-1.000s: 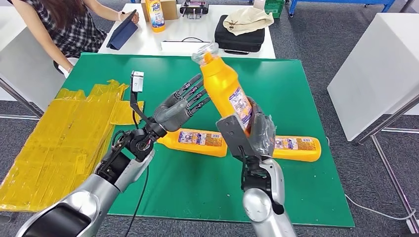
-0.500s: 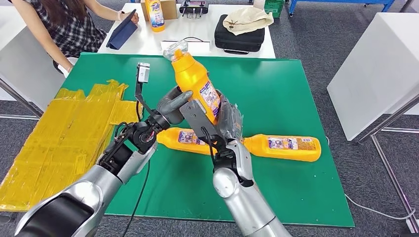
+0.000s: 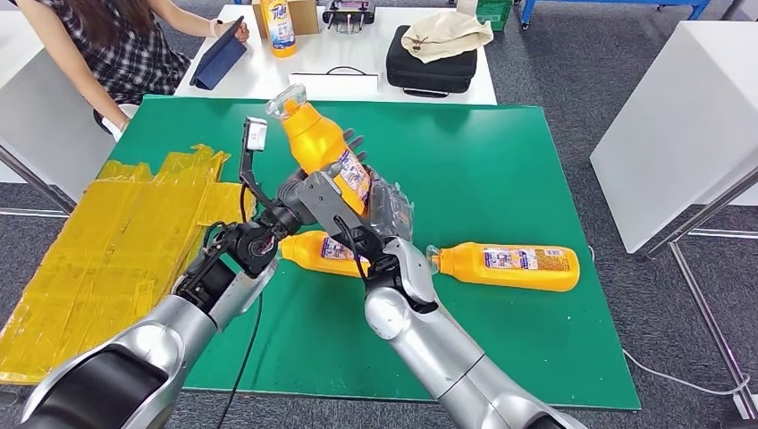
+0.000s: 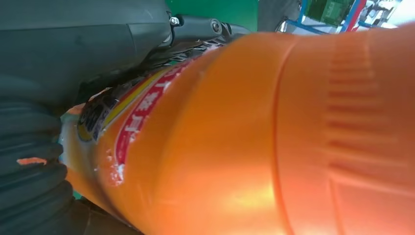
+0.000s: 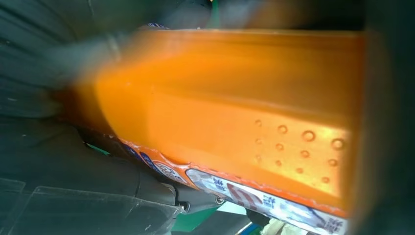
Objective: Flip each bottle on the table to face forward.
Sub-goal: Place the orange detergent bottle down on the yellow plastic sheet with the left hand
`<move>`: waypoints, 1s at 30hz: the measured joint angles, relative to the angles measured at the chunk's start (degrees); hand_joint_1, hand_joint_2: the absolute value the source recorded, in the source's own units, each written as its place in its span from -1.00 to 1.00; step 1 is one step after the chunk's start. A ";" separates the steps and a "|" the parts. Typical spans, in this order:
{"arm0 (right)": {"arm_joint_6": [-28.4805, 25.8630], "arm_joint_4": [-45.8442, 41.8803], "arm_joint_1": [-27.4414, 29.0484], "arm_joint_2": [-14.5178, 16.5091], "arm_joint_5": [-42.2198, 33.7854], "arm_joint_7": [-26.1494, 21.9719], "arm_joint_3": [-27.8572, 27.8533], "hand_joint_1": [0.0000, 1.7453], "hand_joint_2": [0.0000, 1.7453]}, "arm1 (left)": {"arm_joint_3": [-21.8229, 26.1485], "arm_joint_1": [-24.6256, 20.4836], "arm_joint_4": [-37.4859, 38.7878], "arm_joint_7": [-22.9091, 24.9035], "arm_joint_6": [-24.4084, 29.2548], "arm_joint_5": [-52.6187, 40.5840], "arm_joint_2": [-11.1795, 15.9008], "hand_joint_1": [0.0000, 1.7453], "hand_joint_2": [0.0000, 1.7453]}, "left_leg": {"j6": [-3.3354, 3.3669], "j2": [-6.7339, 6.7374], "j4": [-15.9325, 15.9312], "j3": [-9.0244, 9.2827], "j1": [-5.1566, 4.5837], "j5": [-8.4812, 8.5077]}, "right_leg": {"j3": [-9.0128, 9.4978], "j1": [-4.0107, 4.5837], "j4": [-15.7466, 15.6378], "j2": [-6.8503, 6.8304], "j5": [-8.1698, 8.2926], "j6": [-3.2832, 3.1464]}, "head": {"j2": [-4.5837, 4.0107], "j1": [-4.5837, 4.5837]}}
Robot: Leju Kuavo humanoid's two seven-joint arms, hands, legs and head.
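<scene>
Bottle carried left into a two-hand handover above the green mat.

Over the last second the right hand (image 3: 375,210), grasping the raised orange bottle (image 3: 317,143), swings it from mid-table leftward to the left hand (image 3: 299,192), which had been spread and waiting. Now the bottle sits tilted, cap up and away, between both hands; the left hand lies against its far side, but whether it has closed I cannot tell. Likely a regrasp to turn the label. Two more orange bottles lie flat on the green mat (image 3: 536,161): one (image 3: 509,265) to the right, one (image 3: 313,253) partly under the arms, both unmoved.
</scene>
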 joint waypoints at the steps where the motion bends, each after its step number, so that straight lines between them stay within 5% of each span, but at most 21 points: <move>1: 0.07 0.43 -0.35 -0.07 -0.62 0.02 0.60 1.00 1.00 | -0.01 0.00 0.10 -0.34 0.36 -0.31 0.00 -1.00 1.00 | 0.00 0.01 0.00 0.00 0.00 0.00 | 0.00 0.00 0.00 0.01 0.00 0.00 | 0.00 0.01; 12: 0.59 2.78 -5.37 -2.00 -8.96 2.25 11.42 1.00 1.00 | -0.02 0.32 1.36 -3.77 2.94 -2.06 0.48 -1.00 1.00 | -0.01 -0.02 0.00 0.00 0.00 0.01 | 0.02 0.00 0.02 0.01 0.02 0.03 | 0.00 0.01; 16: 0.60 3.31 -5.99 -2.23 -9.35 2.36 13.13 1.00 1.00 | 0.00 0.50 1.65 -4.02 2.99 -1.86 0.52 0.92 1.00 | -0.01 0.00 0.00 -0.01 0.00 0.01 | 0.01 0.00 0.03 0.01 0.02 0.03 | 0.00 0.00; 17: 0.60 3.43 -6.18 -2.31 -9.49 2.39 13.54 1.00 1.00 | 0.00 0.55 1.68 -4.19 3.12 -1.88 0.54 1.00 1.00 | -0.01 0.00 0.00 -0.01 0.00 0.01 | 0.02 -0.01 0.03 0.01 0.02 0.03 | 0.00 0.00; 30: 0.33 4.73 -6.93 -2.57 -11.68 2.03 16.49 1.00 1.00 | 0.15 1.88 1.74 -6.03 3.92 -2.31 1.30 1.00 1.00 | -0.01 0.00 0.00 0.00 0.00 0.01 | 0.01 0.00 0.03 0.01 0.02 0.03 | 0.00 0.00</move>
